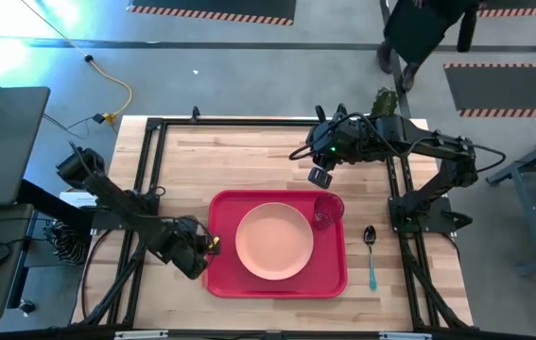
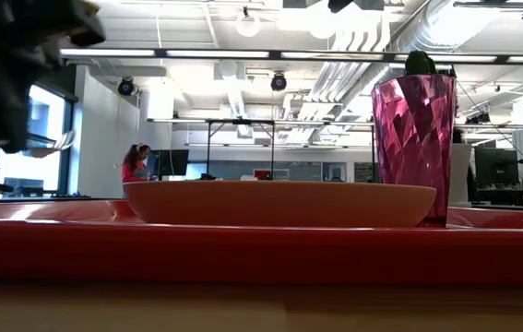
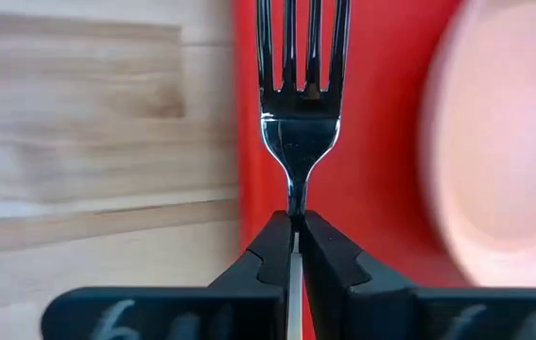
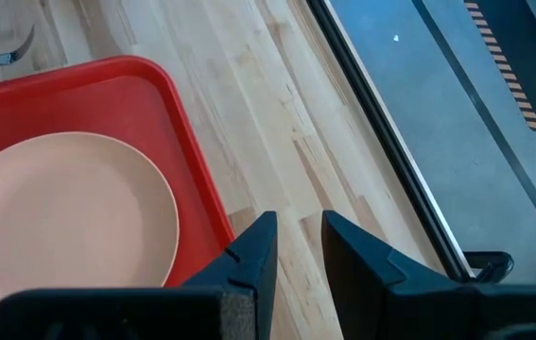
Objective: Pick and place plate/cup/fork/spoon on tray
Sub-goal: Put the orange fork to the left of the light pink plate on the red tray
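Observation:
The red tray [image 1: 225,283] lies mid-table. The peach-pink plate [image 1: 274,241] rests in its middle, and the red-pink cup [image 1: 328,210] stands upright in its far right corner; both also show in the low view, the plate [image 2: 279,203] and the cup [image 2: 413,148]. The teal-handled spoon [image 1: 371,257] lies on the table right of the tray. My left gripper [image 1: 206,247] is at the tray's left rim, shut on the fork [image 3: 298,113]. My right gripper [image 1: 321,177] hangs open and empty over the table just beyond the tray's far edge, near the cup. My left gripper pinches the fork's neck [image 3: 295,200], just below the tines, between its two fingertips. The fingers slant down from the table's left side and lie along the fork. The tines stick out past the fingertips over the tray's left rim [image 3: 249,142]; the fingers hide part of the handle.
A white pot with a green cactus [image 1: 384,98] stands at the table's far right. A black frame [image 1: 249,121] runs around the tabletop. Bare wood lies left of and beyond the tray. A person sits far off in the room [image 2: 135,162].

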Controlling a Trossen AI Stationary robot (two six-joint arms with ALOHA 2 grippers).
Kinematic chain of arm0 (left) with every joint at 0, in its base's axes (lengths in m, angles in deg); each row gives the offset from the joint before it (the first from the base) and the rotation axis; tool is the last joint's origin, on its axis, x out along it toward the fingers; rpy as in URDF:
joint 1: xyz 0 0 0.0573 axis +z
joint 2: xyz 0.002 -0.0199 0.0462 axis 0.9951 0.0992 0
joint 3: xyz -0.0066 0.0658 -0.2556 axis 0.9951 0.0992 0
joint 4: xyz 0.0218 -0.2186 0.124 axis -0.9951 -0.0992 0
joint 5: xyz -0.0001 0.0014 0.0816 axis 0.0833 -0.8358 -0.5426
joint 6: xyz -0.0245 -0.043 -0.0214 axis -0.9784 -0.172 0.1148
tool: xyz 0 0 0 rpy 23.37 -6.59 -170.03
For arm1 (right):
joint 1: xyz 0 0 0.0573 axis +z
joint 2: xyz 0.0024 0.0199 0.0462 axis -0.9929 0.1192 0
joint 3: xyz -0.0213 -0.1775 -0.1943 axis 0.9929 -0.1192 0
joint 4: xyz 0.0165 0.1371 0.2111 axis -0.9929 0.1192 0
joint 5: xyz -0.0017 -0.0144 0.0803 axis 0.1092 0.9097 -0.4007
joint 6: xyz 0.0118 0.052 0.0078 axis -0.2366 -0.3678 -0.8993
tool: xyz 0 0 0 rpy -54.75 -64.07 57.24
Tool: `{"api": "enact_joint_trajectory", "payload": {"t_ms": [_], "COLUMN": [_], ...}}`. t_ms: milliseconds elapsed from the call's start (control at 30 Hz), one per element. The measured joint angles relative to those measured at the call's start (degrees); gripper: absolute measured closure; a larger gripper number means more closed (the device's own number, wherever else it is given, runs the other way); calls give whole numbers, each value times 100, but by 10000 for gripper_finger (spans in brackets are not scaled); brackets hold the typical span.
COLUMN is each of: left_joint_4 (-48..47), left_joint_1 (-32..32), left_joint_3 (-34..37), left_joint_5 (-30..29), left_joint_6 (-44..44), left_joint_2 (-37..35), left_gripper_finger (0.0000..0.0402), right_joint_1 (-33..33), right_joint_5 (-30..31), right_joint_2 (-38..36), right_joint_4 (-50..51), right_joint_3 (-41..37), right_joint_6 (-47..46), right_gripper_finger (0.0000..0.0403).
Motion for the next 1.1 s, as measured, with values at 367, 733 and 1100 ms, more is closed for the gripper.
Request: {"api": "enact_joint_trajectory", "payload": {"t_ms": [367, 733, 1100], "left_joint_4": [17, 76, 379], "left_joint_1": [874, 1418, 1445], "left_joint_3": [-369, -368, -362], "left_joint_5": [-147, 191, 559], "left_joint_6": [1418, 1787, 1751], "left_joint_2": [-122, -84, 554], "left_gripper_finger": [396, 396, 396], "right_joint_1": [0, 0, -1], "right_joint_5": [0, 0, 0], "right_joint_2": [0, 0, -2], "right_joint_4": [0, -3, -3], "right_joint_3": [0, 0, 0], "right_joint_6": [-39, -360, -362], "right_gripper_finger": [324, 324, 324]}}
